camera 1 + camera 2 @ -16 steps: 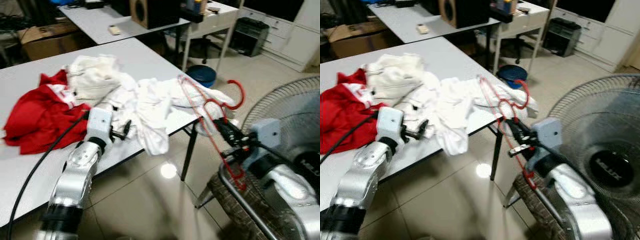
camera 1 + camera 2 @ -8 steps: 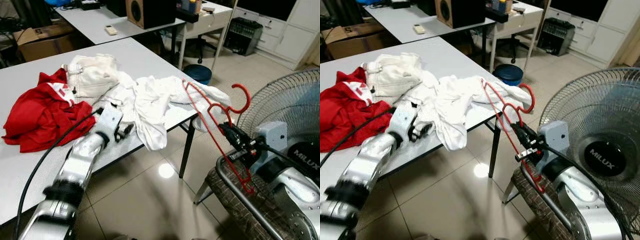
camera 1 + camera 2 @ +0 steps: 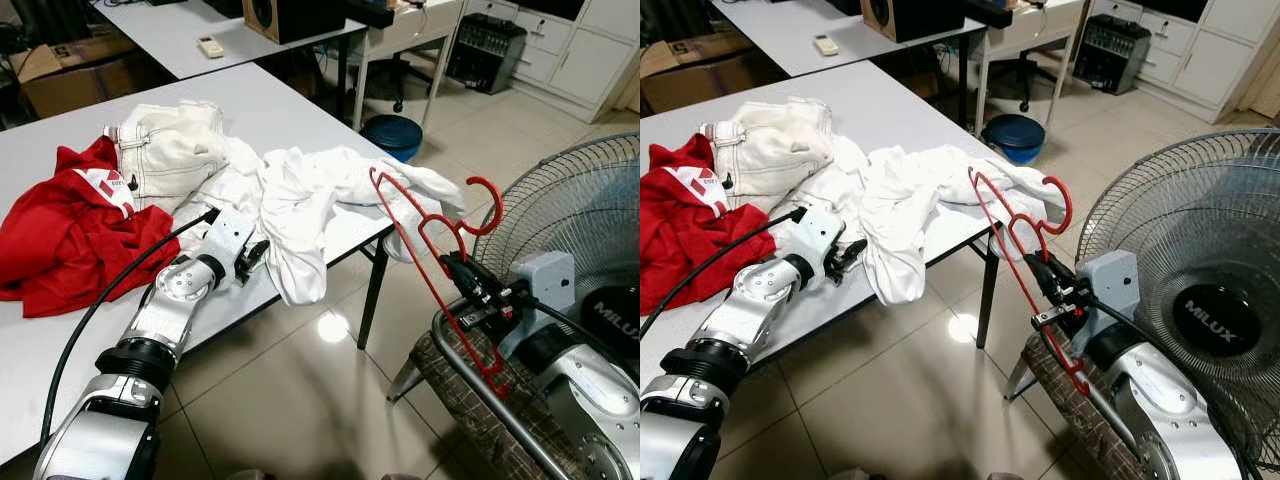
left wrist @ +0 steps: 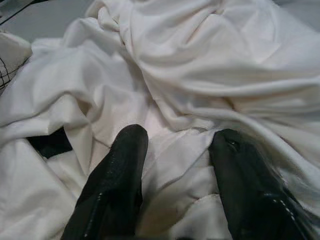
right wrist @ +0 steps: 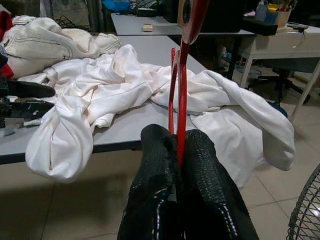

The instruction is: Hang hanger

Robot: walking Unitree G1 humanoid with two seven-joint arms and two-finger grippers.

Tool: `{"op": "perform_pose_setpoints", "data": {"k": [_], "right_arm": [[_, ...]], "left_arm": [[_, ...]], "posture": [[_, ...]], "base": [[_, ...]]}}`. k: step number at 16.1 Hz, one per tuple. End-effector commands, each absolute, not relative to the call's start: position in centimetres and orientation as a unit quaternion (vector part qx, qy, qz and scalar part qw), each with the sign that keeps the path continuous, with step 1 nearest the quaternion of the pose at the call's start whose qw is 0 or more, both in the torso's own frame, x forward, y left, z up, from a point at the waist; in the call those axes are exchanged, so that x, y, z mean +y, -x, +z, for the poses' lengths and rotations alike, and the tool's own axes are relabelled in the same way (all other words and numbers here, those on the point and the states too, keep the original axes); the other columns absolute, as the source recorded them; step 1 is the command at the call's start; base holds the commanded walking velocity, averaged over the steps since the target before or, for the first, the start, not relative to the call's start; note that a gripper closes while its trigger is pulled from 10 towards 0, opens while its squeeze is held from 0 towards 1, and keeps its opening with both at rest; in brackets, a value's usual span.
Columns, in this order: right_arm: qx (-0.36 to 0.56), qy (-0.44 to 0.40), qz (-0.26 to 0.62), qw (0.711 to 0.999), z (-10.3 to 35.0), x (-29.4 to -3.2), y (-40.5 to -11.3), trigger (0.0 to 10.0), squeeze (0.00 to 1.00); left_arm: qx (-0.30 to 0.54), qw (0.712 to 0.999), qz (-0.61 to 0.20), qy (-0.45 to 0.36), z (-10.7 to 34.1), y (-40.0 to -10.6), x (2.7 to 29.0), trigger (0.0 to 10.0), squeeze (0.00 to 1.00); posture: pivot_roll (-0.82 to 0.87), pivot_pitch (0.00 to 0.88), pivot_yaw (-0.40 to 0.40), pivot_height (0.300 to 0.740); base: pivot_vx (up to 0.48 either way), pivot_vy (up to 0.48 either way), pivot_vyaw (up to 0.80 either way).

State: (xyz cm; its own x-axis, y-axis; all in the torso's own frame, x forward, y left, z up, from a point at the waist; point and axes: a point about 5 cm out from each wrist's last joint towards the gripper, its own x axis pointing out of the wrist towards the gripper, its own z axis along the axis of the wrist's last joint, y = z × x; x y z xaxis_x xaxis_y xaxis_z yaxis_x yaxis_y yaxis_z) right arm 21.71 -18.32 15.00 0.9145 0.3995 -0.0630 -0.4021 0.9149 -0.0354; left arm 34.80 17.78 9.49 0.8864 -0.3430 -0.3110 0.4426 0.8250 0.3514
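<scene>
A red plastic hanger [image 3: 428,255] hangs in the air off the table's right corner, hook up and to the right. My right gripper [image 3: 468,283] is shut on its sloping bar, and the bar sits pinched between the black fingers [image 5: 155,165] in the right wrist view. A white garment [image 3: 300,200] lies crumpled on the grey table [image 3: 300,110], one fold drooping over the front edge. My left gripper [image 3: 252,257] rests open at that fold, fingers [image 4: 120,175] spread against the white cloth [image 4: 200,70].
A red garment [image 3: 70,240] and white jeans [image 3: 165,150] lie further left on the table. A standing fan [image 3: 590,260] and a woven chair with a metal frame [image 3: 480,400] are close at the right. A blue bin [image 3: 392,135] stands behind the table.
The camera has shifted slightly. My left gripper has edged forward into the white cloth at the table edge. The right gripper keeps the hanger at about the same place.
</scene>
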Motion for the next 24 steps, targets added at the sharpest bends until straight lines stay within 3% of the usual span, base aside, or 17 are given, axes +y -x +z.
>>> {"op": "perform_pose_setpoints", "data": {"k": [1,8,14,18,24], "right_arm": [[0.014,0.03,0.202,0.979,15.5,-18.3,-21.5,10.0,0.0],[0.017,0.031,0.17,0.985,14.9,-18.8,-21.6,10.0,0.0],[0.019,0.025,0.154,0.988,14.5,-18.8,-21.6,10.0,0.0],[0.013,0.012,0.135,0.991,14.0,-18.5,-22.0,10.0,0.0],[-0.001,0.002,0.12,0.993,14.1,-18.2,-22.3,10.0,0.0]], "left_arm": [[0.118,0.946,-0.209,-0.22,9.7,-35.0,18.0,0.0,0.0],[0.113,0.946,-0.215,-0.213,9.6,-35.3,18.1,0.0,0.0],[0.058,0.974,-0.152,-0.159,12.2,-36.5,19.4,0.0,0.0],[-0.039,0.988,-0.103,-0.108,17.6,-38.3,20.8,0.0,0.0],[-0.2,0.974,-0.045,-0.093,28.6,-39.3,24.4,0.0,0.0]], "posture": [[-0.24,0.061,0.037,0.74],[-0.23,0.065,0.037,0.74],[-0.22,0.066,0.05,0.74],[-0.19,0.057,0.076,0.74],[-0.18,0.051,0.099,0.74]], "base": [[0.0,0.0,0.0],[0.0,0.0,0.0],[0.0,0.0,0.0],[0.0,0.0,0.0],[0.0,0.0,0.0]]}}
